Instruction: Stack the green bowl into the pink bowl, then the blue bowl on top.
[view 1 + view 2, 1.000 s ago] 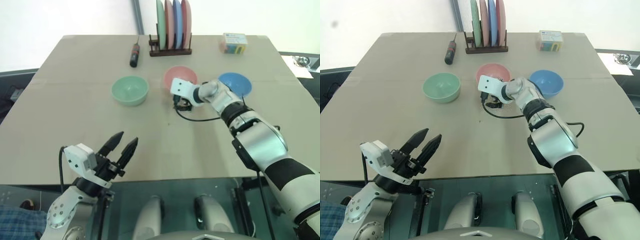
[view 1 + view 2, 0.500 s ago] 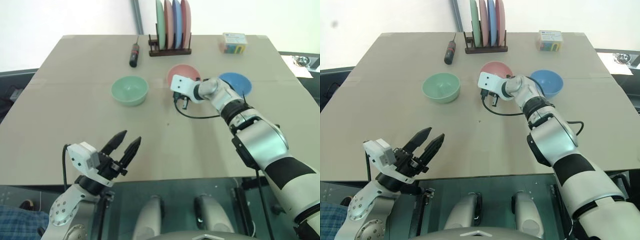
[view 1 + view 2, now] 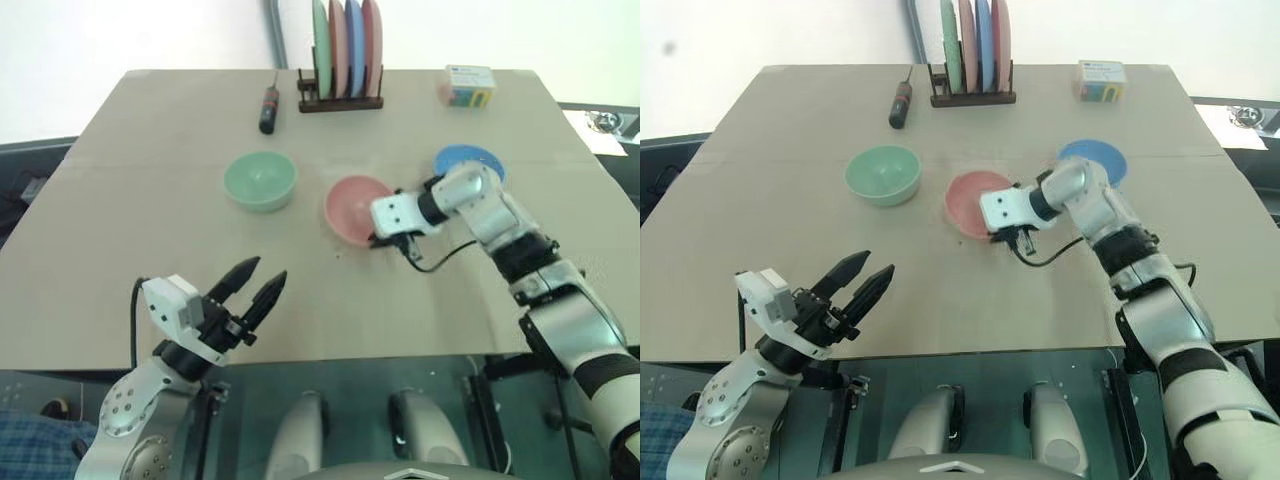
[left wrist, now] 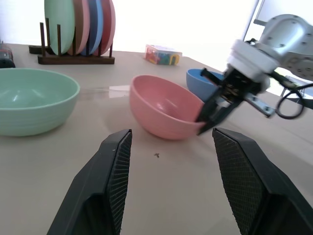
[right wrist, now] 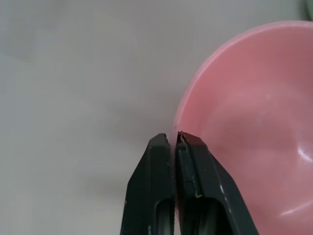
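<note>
- Right end effector (image 3: 383,240), seen from the left eye view, has its two black fingers clamped on the near rim of the pink bowl (image 3: 355,207). A second ago the bowl sat farther back, level with the blue bowl (image 3: 466,162); it now sits nearer the robot, tilted, so the arm appears to be dragging it forward. The green bowl (image 3: 260,180) stands apart to the left, not yet stacked.
- Right eye view: the left end effector (image 3: 860,281) hovers over the near edge of the counter (image 3: 780,130) with its fingers apart, holding nothing. At the back stand a plate rack (image 3: 972,52), a dark screwdriver (image 3: 900,103) and a small colourful box (image 3: 1100,81); any print on the box is too small to read.
- Left wrist view: the pink bowl leans, its rim pinched by the other arm's fingers, with the green bowl beside it and the blue one behind. No stacking has begun; moving the pink bowl probably prepares a base for the green one.
- Right wrist view: the closed fingers (image 5: 159,161) grip the thin pink rim. No readable writing or brand appears anywhere.
</note>
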You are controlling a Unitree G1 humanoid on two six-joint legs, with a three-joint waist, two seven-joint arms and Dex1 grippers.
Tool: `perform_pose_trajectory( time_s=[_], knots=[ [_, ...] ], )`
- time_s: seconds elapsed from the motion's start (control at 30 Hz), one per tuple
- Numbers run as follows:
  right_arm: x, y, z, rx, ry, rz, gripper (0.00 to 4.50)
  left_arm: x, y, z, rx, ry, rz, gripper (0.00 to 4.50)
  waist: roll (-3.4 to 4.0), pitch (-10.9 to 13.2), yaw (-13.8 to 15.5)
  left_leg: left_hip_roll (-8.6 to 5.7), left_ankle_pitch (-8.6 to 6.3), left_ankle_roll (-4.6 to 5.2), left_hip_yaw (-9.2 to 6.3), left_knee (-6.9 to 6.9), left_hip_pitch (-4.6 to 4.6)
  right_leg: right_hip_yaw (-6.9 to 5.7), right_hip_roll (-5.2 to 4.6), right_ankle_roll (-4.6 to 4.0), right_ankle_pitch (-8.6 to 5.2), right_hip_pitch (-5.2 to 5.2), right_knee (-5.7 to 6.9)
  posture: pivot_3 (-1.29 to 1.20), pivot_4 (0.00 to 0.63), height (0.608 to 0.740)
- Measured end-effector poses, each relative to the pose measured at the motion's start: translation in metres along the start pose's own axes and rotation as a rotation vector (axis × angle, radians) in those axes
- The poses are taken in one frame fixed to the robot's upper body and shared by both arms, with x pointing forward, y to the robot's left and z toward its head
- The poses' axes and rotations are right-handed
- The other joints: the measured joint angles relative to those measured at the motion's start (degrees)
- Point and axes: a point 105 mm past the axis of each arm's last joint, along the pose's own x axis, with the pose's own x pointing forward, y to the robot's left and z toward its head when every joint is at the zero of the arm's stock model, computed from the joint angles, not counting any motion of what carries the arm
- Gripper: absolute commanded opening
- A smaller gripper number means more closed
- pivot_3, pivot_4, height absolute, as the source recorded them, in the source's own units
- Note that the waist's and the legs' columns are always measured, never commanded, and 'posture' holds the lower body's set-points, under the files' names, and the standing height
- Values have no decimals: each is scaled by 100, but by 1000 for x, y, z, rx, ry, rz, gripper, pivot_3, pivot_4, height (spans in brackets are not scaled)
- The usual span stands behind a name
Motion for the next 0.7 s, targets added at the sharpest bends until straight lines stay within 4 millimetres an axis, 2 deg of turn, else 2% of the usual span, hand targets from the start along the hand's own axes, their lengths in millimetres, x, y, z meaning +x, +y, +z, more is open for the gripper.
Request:
perform_pose_trajectory(
  time_s=[0.07, 0.1, 0.3, 0.33, 0.37, 0.5, 0.53, 0.7],
  knots=[
    [2, 7, 5, -9, 6, 20, 71, 1, 0, 0, 3, 0, -9, 2791, 0, 0, -15, 0, 0, 0, 4, 1, 4, 3, 0, -9, -5, 0, 2, 0, 150, 740],
    [0, 9, 7, -9, 17, 26, 687, 2, 0, 0, 1, 2, -14, 2791, 0, 0, -4, 1, 0, 0, 4, 3, 5, 2, 0, -16, -10, 1, 3, 0, 150, 740],
    [-1, 16, 12, 8, 31, 47, 2412, 2, 3, -5, -10, 18, -20, 2791, -1, 0, 9, 0, 0, 0, 2, 6, -3, 1, 0, -13, -8, 1, -2, 0, 150, 740],
    [-1, 16, 12, 10, 32, 46, 3026, 2, 3, -5, -11, 20, -19, 2791, -1, 0, 9, 0, 0, 0, 2, 6, -3, 1, 0, -11, -7, 1, -2, 0, 150, 740],
    [-3, 17, 12, 14, 32, 44, 3026, 2, 3, -6, -12, 22, -20, 2791, -1, 0, 10, 0, 0, 0, 2, 6, -3, 0, 0, -11, -7, 1, -2, 0, 150, 740],
    [-12, 13, 11, 91, -6, 5, 4397, 3, 3, -5, -4, 27, -32, 2791, -1, 0, 14, 0, 0, 0, 1, 6, -3, 0, -1, -14, -8, 1, -2, 0, 150, 740],
    [-17, 11, 12, 114, -26, -17, 4453, 4, 4, -4, -2, 27, -34, 2791, -1, 0, 20, 0, 0, 0, 1, 6, -3, 0, -1, -14, -8, 1, -2, 0, 150, 740],
    [-73, -7, 21, 332, -263, -244, 4453, 14, 16, 5, 32, 50, 2, 2791, -3, 0, 43, -1, 0, 0, -4, 7, -6, -4, -1, -12, -7, 2, -2, 0, 150, 740]
  ],
)
